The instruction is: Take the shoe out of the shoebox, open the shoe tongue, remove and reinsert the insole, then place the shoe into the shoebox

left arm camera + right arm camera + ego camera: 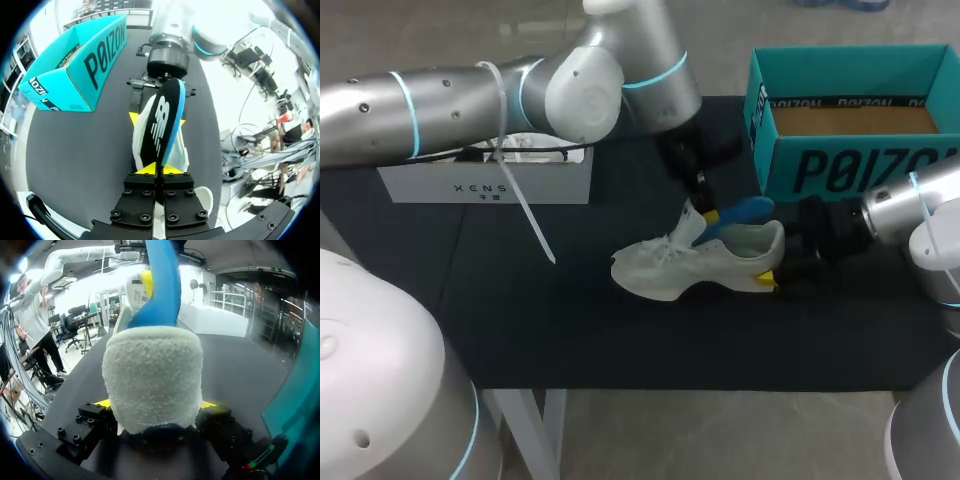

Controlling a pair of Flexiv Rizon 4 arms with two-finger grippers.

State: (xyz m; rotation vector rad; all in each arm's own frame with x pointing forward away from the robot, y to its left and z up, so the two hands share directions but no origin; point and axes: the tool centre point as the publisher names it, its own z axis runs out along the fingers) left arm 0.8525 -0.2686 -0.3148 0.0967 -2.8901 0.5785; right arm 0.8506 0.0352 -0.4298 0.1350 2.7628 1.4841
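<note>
Nearest us in the overhead view, our right gripper (772,276) comes in from the right and grips the heel of the white shoe (690,265). The shoe sits sole down in the middle of the black table (570,330), toe toward our left. Our right wrist camera adds what the overhead view cannot: the fuzzy heel fills the gap between the two yellow tips, one pressed to each side, so the fingers stand fairly wide around it. Just over the shoe's opening, our left gripper (704,208) pinches the blue insole (742,211). Only the left wrist camera shows that grip: the fingers are almost together on the insole's thin end. From there its black top face and blue edge run out over the shoe toward the right arm's black gripper. We cannot tell whether the insole's far end touches the shoe. In the right wrist view the insole rises behind the heel and hides most of the left gripper, leaving one yellow tip showing. Farther back, our left arm crosses in front of a white box (485,185) at the table's far left and covers its top. A white strap (525,205) hangs from that arm. At the far right stands the open teal shoebox (850,165), apart from the shoe, its brown floor showing. We count one shoe outside the boxes, one insole, two boxes and two grippers.
</note>
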